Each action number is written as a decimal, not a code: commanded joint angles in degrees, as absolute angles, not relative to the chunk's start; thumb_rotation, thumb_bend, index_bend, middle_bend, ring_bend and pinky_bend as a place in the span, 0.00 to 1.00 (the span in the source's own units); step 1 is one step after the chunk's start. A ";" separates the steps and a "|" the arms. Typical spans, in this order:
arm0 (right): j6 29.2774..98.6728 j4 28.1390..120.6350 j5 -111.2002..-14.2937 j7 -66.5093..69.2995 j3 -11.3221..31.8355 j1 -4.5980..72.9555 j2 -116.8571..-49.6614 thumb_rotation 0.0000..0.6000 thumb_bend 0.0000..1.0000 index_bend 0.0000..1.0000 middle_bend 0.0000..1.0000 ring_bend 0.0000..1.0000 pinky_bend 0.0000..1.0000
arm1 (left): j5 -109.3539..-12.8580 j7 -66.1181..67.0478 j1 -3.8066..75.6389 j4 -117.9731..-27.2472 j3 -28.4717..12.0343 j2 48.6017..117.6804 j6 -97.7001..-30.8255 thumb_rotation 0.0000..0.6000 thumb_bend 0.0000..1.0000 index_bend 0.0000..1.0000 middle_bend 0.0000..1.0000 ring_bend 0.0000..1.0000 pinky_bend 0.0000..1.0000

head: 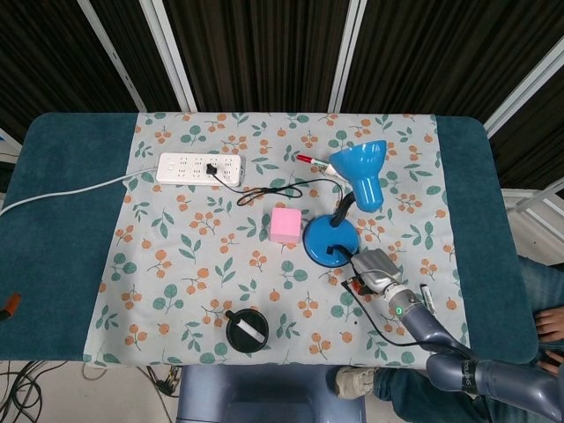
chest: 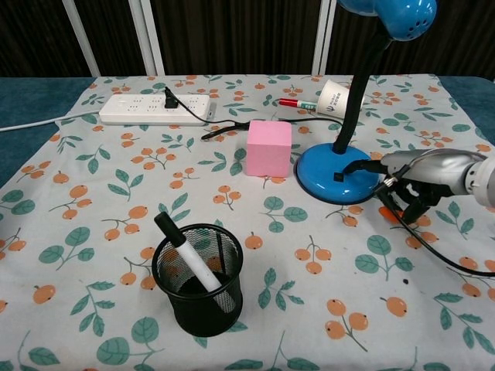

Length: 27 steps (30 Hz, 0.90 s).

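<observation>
Blue desk lamp (chest: pixel 340 176) stands mid-counter (head: pixel 62 220), base just right of the pink cube (chest: pixel 269 148). We note our right hand (chest: pixel 414 185) beside the base, one finger reaching out over it. Left hand unseen.

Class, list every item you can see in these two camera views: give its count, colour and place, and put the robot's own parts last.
Desk lamp: one, blue, right of centre, corded.
Cube: one, pink, left of the lamp base.
Power strip: one, white, far left, black plug in it.
Mesh pen cup: one, black, near edge, holds a marker.
Red-capped marker: one, far side, behind the lamp.
Paper cup: one, white, lying beside that marker.
Pen: one, near right edge.
Tablecloth: one, floral.
Right robot hand: one, grey, at the lamp base.
</observation>
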<state>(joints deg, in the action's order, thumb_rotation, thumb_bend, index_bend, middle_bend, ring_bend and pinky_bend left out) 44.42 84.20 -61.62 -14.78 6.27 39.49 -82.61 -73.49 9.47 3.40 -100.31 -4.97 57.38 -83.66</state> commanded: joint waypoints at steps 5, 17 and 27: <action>55.48 94.17 -64.31 -14.71 6.88 34.00 -74.36 1.00 0.35 0.03 0.11 0.27 0.95 | -73.83 9.35 3.40 -100.43 -4.86 57.31 -83.66 1.00 0.28 0.04 0.04 0.00 0.10; 81.17 94.56 -78.58 -15.01 1.31 19.35 -69.44 1.00 0.31 0.02 0.02 0.11 0.00 | -73.99 10.14 3.42 -101.20 -4.64 57.51 -83.65 1.00 0.28 0.04 0.04 0.00 0.10; 91.54 87.22 -80.53 -8.24 -1.46 9.60 -70.29 1.00 0.31 0.02 0.02 0.09 0.00 | -74.67 11.51 3.61 -101.58 -4.07 57.79 -83.32 1.00 0.28 0.04 0.04 0.00 0.10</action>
